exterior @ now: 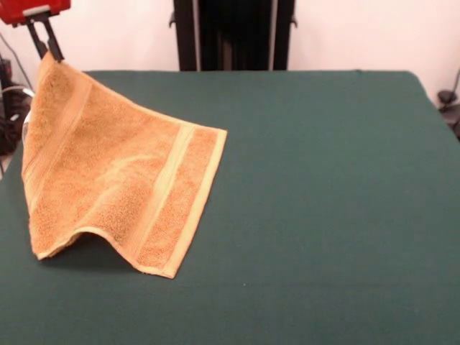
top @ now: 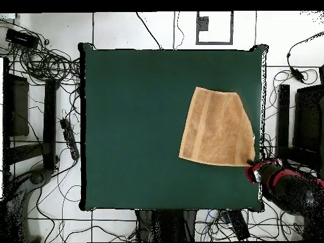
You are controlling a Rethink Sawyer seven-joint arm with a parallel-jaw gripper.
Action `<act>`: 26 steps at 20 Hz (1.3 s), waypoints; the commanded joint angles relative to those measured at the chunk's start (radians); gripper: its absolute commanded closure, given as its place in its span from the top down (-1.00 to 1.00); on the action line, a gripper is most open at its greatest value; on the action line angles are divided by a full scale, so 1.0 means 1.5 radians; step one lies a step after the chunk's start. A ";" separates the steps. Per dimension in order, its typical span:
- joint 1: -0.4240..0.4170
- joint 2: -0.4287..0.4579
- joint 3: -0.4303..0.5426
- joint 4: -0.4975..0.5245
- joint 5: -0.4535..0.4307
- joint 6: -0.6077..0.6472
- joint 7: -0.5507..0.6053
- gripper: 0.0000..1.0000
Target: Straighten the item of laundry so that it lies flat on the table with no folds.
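Observation:
The orange-tan terry towel (exterior: 115, 172) hangs by one corner from my gripper (exterior: 50, 52) at the upper left of the front view. It slopes down like a tent onto the dark green table (exterior: 323, 201). Its lower right edge, with the woven border band (exterior: 169, 194), rests on the cloth, and its near left part arches off the surface. My gripper's black fingers are shut on the raised corner. In the overhead view the towel (top: 216, 126) lies at the table's right side (top: 139, 126), with my red gripper (top: 253, 169) at its lower right corner, near the table's edge.
A black upright frame stands behind the table's far edge. Cables and black equipment (top: 44, 76) lie on the floor around the table. The towel's raised corner is close to the table's side edge.

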 commanded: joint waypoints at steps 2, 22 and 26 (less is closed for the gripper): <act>0.020 0.049 0.009 0.033 -0.039 0.004 -0.170 -1.00; 0.025 0.014 -0.059 0.181 -0.157 -0.147 0.020 -1.00; 0.063 0.018 -0.112 0.192 -0.221 -0.210 0.094 -1.00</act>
